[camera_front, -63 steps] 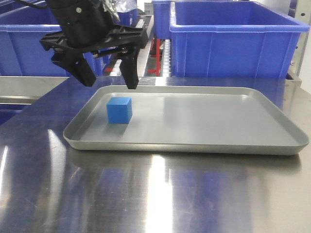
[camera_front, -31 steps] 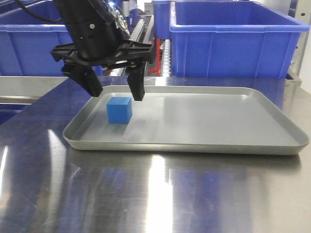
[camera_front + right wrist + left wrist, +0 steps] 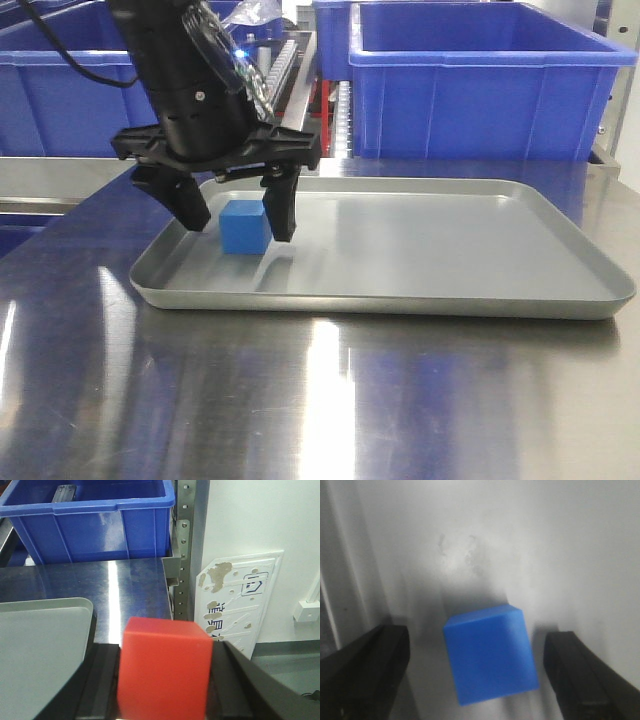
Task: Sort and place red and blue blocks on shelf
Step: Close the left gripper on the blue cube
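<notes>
The blue block [image 3: 246, 229] lies in the left part of the grey tray [image 3: 400, 304]. My left gripper [image 3: 240, 224] is open and low over the tray, one finger on each side of the block. The left wrist view shows the blue block [image 3: 490, 657] between the black fingers [image 3: 367, 672], with a gap on both sides. My right gripper [image 3: 164, 682] is shut on the red block [image 3: 164, 667] and holds it beside the tray's right end [image 3: 40, 645]. It does not show in the front view. The shelf's roller tracks [image 3: 288, 52] run behind the tray.
Large blue tubs [image 3: 480, 80] [image 3: 50, 95] stand on the rack behind the tray. The tray lies on a shiny steel tabletop [image 3: 320, 400]. In the right wrist view, a perforated steel upright [image 3: 183, 540] and a white panel [image 3: 240, 595] stand past the table's right edge.
My left gripper has come down and slightly forward, from above the tray's back rim to straddling the blue block. The block has not moved.
</notes>
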Available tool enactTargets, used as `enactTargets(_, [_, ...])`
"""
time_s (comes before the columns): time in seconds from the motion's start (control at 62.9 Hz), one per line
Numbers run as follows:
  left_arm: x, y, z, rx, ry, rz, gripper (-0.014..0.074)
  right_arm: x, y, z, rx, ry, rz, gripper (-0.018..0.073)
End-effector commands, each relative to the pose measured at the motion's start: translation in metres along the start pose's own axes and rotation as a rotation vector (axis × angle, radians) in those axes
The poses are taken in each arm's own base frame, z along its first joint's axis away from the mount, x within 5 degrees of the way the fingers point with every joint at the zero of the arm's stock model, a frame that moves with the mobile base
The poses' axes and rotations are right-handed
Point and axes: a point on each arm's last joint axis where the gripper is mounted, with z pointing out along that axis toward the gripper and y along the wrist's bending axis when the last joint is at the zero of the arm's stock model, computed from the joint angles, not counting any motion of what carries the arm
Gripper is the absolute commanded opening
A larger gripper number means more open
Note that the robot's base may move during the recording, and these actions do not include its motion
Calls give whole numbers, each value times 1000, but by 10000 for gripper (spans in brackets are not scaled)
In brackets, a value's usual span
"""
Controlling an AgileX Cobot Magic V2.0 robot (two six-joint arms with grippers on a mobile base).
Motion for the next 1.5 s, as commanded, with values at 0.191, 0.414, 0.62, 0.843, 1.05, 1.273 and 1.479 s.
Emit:
enactTargets(0.191, [-12,-4,-29,17,-101,7,583,-17,1,-4,0,-119,-17,55])
enactTargets(0.414, [-12,-4,-29,17,-99,7,583,-17,1,-4,0,-119,-17,55])
enactTargets(0.62, [-13,-5,-29,19,-107,7,582,-17,1,-4,0,-119,-17,55])
enactTargets(0.843, [-15,-5,-29,26,-128,0,552,-17,1,-4,0,-119,-17,55])
enactTargets(1.05, [-15,-6,-29,31,-134,-25,552,-17,1,-4,0,-119,-17,55])
enactTargets(1.273, [-16,-6,-29,35,-141,-47,552,-17,1,-4,0,-119,-17,55])
enactTargets(1.479, [-17,-6,-29,41,-154,-54,552,-17,1,-4,0,-119,-17,55])
